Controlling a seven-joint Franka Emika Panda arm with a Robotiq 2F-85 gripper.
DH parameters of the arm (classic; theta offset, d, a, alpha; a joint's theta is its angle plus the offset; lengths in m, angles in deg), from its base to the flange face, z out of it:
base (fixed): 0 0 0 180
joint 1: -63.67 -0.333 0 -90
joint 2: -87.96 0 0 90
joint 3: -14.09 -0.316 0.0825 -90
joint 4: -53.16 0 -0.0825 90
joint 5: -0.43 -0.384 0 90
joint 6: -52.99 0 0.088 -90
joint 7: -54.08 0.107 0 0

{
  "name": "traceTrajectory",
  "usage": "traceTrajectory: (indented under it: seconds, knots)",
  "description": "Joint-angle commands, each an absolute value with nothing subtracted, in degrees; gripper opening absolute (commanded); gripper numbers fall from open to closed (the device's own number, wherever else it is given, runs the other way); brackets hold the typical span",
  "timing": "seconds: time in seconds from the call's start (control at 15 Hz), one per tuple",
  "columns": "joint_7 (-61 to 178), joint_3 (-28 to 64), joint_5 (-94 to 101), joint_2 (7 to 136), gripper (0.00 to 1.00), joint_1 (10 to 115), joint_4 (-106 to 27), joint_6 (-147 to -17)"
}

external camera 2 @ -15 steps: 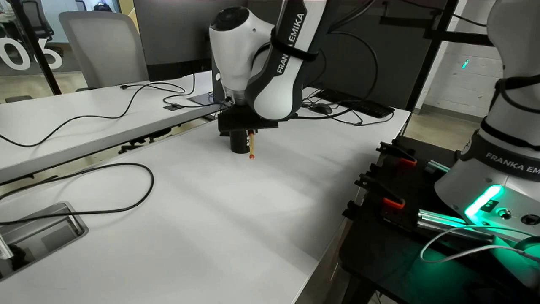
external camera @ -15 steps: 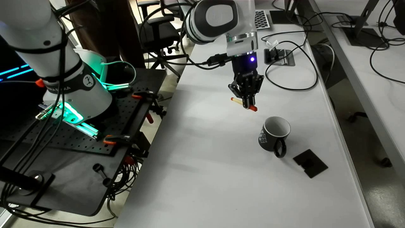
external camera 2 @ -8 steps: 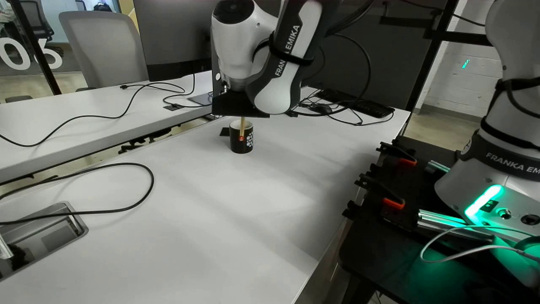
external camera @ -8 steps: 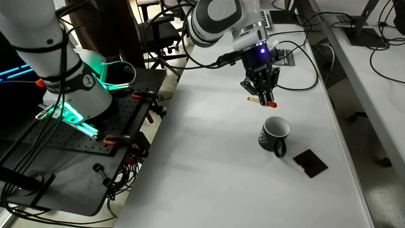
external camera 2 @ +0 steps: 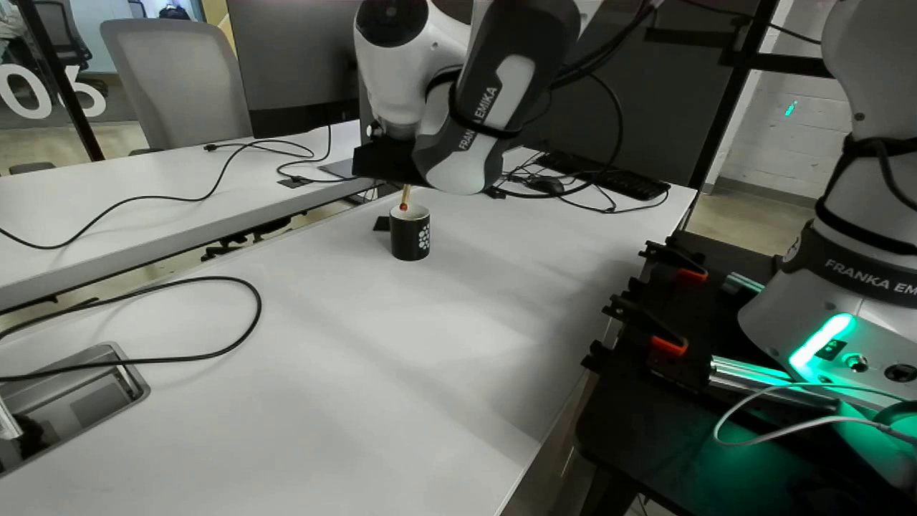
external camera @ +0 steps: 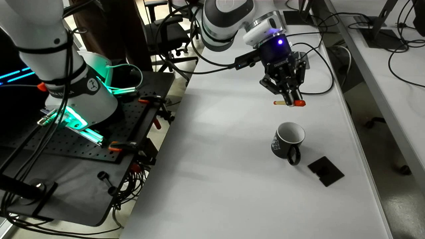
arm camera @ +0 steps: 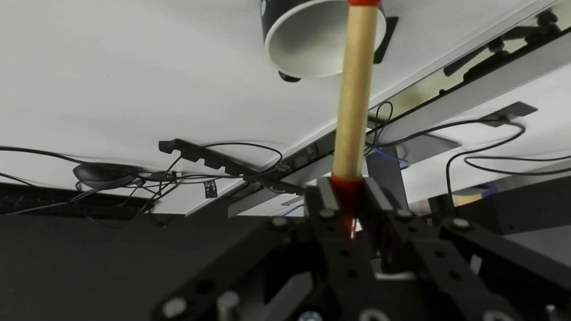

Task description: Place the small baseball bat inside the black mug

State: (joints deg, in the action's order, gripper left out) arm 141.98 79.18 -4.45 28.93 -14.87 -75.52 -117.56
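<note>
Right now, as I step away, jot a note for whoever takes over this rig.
Hand: shut on the small baseball bat, gripping its red part.
Black mug: upright on the table, open end up, beside but apart from the flat black pad.
Done: bat grasped and held clear of the table.
To do: bring the bat over the mug's mouth, lower it in, release. It crosses the opening in the wrist view, but I can't tell whether it's directly above.

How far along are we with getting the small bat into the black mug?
Done: the small baseball bat is clamped in the gripper, off the table. In hand: probably alignment with the upright black mug; an exterior view shows the bat apart from it. Remaining: tip one end inside, release, and back away.
</note>
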Motion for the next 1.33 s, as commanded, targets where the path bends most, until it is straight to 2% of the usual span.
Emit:
traceTrajectory:
  seconds: [0.0, 0.07, 0.13, 0.33, 0.4, 1.27]
  knots:
    - [145.3, 80.2, -7.9, 21.1, 0.04, -15.6, -72.8, -115.2]
    - [145.0, 79.5, -8.2, 20.8, 0.04, -14.8, -72.2, -114.5]
    - [142.6, 79.4, -7.7, 24.4, 0.18, -15.5, -74.4, -115.9]
    - [143.4, 79.2, -8.0, 22.2, 0.18, -15.1, -73.5, -115.3]
    - [143.5, 79.2, -8.0, 21.9, 0.04, -15.1, -73.3, -115.3]
    - [148.0, 81.7, -8.4, 12.7, 0.04, -15.3, -68.6, -111.0]
